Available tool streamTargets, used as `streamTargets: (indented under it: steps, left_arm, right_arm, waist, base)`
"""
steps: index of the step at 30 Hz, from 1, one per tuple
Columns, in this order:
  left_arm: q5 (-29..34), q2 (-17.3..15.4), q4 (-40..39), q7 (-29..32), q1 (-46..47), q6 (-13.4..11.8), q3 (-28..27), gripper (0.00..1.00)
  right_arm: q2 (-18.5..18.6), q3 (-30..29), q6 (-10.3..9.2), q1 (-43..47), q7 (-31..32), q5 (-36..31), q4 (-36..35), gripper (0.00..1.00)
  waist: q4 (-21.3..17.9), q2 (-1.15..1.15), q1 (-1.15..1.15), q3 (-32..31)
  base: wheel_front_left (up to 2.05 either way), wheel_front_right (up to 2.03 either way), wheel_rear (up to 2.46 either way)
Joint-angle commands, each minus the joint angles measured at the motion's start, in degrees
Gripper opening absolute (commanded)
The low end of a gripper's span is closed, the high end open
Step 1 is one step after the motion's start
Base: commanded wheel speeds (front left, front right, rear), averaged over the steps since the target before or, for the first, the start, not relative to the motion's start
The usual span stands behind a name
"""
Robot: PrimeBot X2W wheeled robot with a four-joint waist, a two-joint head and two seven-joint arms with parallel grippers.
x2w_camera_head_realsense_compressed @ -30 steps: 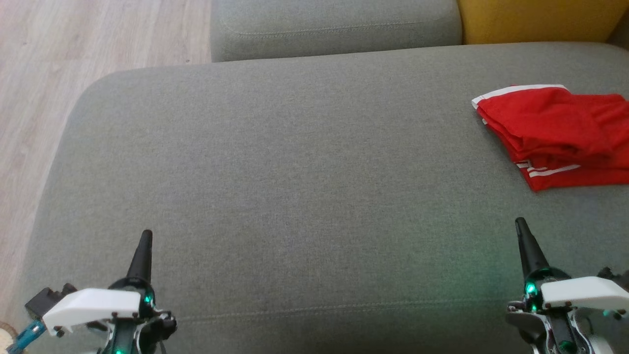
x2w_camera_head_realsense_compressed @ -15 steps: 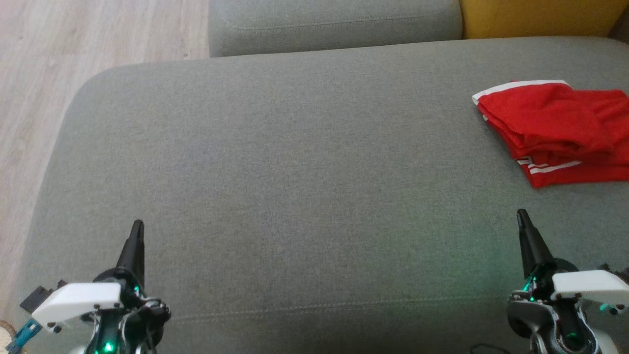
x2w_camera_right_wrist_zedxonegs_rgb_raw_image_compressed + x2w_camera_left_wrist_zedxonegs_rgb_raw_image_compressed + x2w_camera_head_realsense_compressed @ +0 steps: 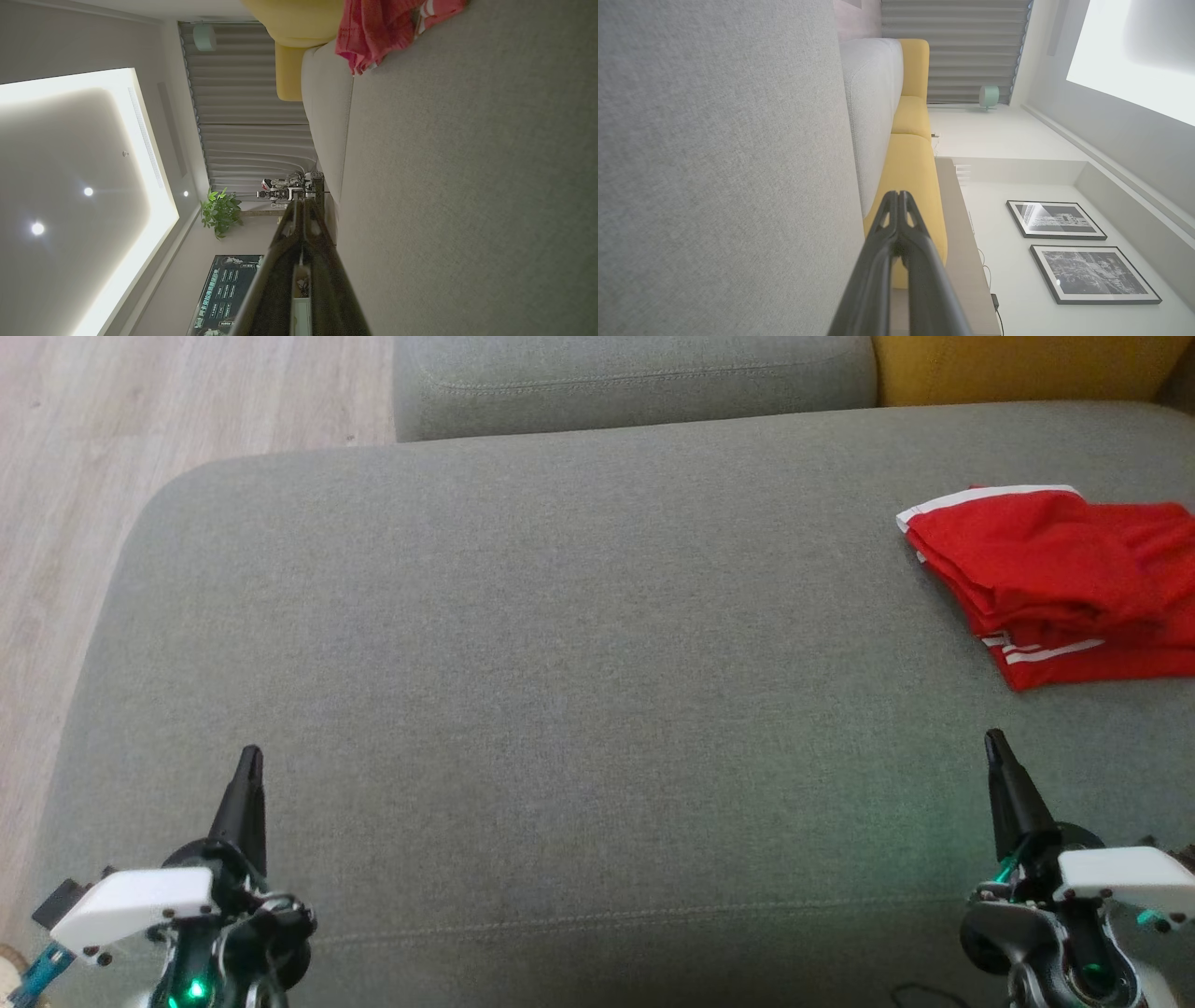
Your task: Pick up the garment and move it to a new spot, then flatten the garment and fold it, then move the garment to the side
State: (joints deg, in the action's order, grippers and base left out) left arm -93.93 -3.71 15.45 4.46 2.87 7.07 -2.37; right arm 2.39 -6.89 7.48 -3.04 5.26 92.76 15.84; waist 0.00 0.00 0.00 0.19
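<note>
The garment (image 3: pixel 1060 583) is red with white stripes and lies folded at the far right of the grey cushion (image 3: pixel 560 644); the right wrist view catches it as a red bundle (image 3: pixel 383 28) at the top edge. My left gripper (image 3: pixel 250 754) hovers at the lower left, shut and empty, its fingers (image 3: pixel 899 205) pressed together. At the lower right my right gripper (image 3: pixel 995 739) is shut too, holding nothing, a short way in front of the garment. Both grippers sit well above the cushion near its front edge.
A second grey cushion (image 3: pixel 635 378) and a yellow one (image 3: pixel 1018 369) lie behind the big cushion. Pale wooden floor (image 3: pixel 112 429) runs along the left. The cushion's rounded left edge drops off near my left gripper.
The view has shifted slightly, so the garment sits a bit higher. My left gripper has drifted left and back; the right one has barely moved. Both stay shut.
</note>
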Motion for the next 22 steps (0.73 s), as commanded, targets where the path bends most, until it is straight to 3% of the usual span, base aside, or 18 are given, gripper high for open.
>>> streamTargets:
  steps: [1,22]
  left_arm:
    - [0.0,-0.7,-1.5,0.3,3.1,0.4,-2.0,0.00]
    - [0.4,-0.4,-1.5,0.7,3.2,0.4,-2.5,0.00]
  right_arm:
    - [1.0,1.1,0.01,-3.1,0.6,0.0,-1.9,0.00]
    - [0.9,0.9,0.01,-3.1,0.8,-0.1,-1.8,0.00]
  waist:
    - [0.0,0.00,0.00,0.0]
    - [0.0,0.00,0.00,0.0]
  base:
    - [0.00,0.00,0.00]
    - [0.00,0.00,0.00]
